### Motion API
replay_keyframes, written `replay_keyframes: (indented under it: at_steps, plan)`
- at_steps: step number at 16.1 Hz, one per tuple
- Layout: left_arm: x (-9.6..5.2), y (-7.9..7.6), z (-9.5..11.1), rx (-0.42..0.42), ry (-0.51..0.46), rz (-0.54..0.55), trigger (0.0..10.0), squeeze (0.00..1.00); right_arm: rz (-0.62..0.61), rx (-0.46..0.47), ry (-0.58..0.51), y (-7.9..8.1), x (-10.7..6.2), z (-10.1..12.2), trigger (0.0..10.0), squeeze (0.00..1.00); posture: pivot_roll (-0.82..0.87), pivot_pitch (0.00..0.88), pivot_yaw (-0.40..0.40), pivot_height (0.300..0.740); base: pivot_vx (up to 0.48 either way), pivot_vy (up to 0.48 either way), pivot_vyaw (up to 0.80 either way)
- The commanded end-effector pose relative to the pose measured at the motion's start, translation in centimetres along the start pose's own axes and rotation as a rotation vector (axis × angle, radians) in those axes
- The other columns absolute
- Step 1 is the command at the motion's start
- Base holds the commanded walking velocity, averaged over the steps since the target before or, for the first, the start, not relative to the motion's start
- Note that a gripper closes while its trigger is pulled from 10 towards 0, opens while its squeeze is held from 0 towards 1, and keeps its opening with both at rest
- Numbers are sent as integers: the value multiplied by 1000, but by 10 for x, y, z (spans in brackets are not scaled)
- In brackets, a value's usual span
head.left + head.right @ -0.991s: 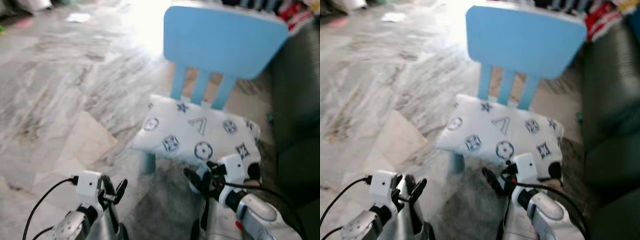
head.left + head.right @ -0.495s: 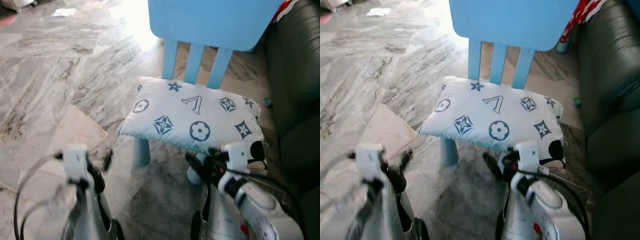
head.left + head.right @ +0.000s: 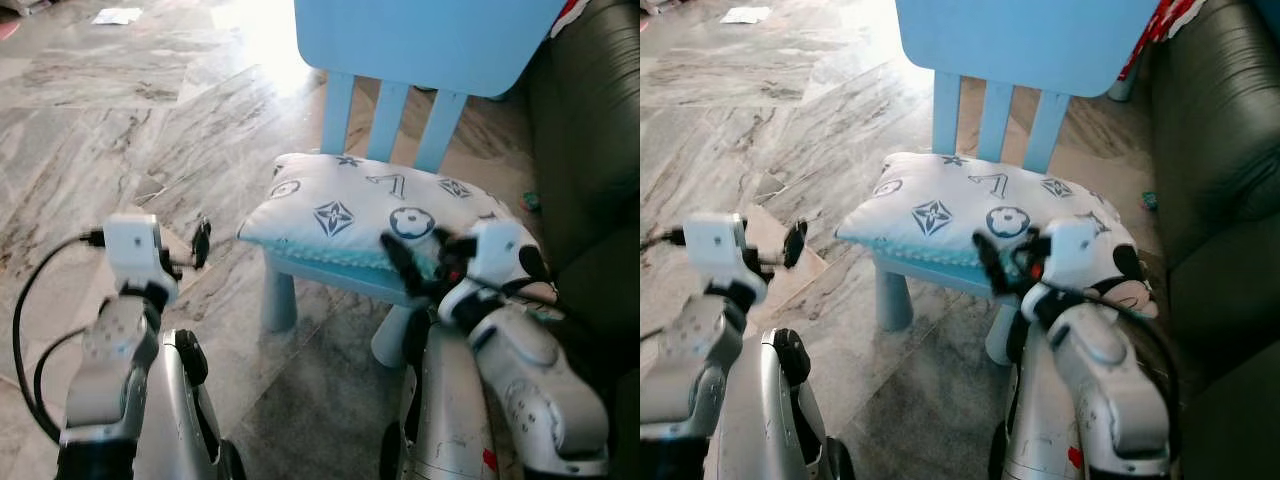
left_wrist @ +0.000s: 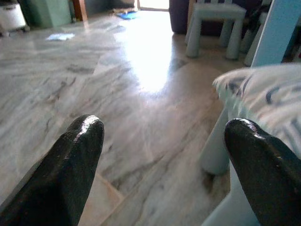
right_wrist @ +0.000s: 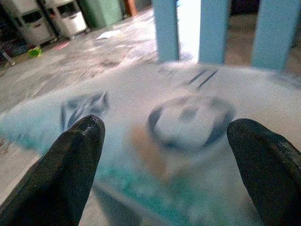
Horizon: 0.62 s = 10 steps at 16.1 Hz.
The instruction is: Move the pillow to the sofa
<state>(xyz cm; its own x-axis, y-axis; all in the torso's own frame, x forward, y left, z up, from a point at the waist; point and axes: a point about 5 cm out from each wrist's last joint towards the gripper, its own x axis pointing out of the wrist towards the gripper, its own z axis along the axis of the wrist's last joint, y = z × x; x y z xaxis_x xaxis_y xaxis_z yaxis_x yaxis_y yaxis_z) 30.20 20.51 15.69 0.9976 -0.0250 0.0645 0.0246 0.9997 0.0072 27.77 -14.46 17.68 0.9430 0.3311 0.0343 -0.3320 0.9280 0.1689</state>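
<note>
The pillow (image 3: 340, 210) is white with dark blue emblems and lies flat on the seat of a light blue child's chair (image 3: 430, 40). My right gripper (image 3: 415, 258) is open at the pillow's front edge, level with it. In the right wrist view its fingers (image 5: 77, 155) stand wide apart with the pillow (image 5: 188, 117) close ahead between them. My left gripper (image 3: 196, 245) is open and raised over the floor, left of the chair. Its fingers (image 4: 77, 157) frame bare floor, with the pillow's corner (image 4: 263, 89) at one side. The dark sofa (image 3: 590, 130) rises just right of the chair.
Grey marble floor (image 3: 120, 130) spreads to the left and ahead, with a sheet of paper (image 3: 118, 15) lying far off. A small pale stool (image 4: 216, 21) stands beyond the chair. White bins (image 5: 47, 19) line the far wall. The sofa's arm (image 3: 1230, 270) crowds my right arm.
The camera has come closer to the chair. Both arms have moved forward: the right gripper to the pillow's front edge, the left beside the chair.
</note>
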Motion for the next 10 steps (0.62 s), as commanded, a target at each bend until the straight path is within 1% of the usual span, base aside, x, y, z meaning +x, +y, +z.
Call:
replay_keyframes:
  at_steps: [1, 3, 5, 8, 9, 10]
  plan:
    - [3, 7, 2, -3, 5, 33, 10000, 0, -16, -5, -35, -4, 0, 10, 10000, 0, -193, 191, -12, 366, 0, 0, 0]
    - [9, 11, 7, -20, -6, 71, 10000, 0, -25, -8, -45, -8, 0, 16, 10000, 0, -198, 189, -10, 366, 0, 0, 0]
    - [10, 10, 3, -2, 6, 73, 10000, 0, -11, -19, -26, -9, -1, 15, 10000, 0, -204, 187, -7, 366, 0, 0, 0]
    - [12, 13, 4, -7, -3, 89, 10000, 0, -42, -70, -34, -16, -2, 17, 10000, 0, -203, 185, -8, 366, 0, 0, 0]
    - [13, 15, 6, -13, -14, 100, 10000, 0, -52, -92, -41, -19, -2, 18, 10000, 0, -202, 184, -7, 366, 0, 0, 0]
    - [19, 17, 8, -27, -26, 126, 10000, 0, -75, -119, -54, -25, -1, 22, 10000, 0, -203, 182, -7, 366, 0, 0, 0]
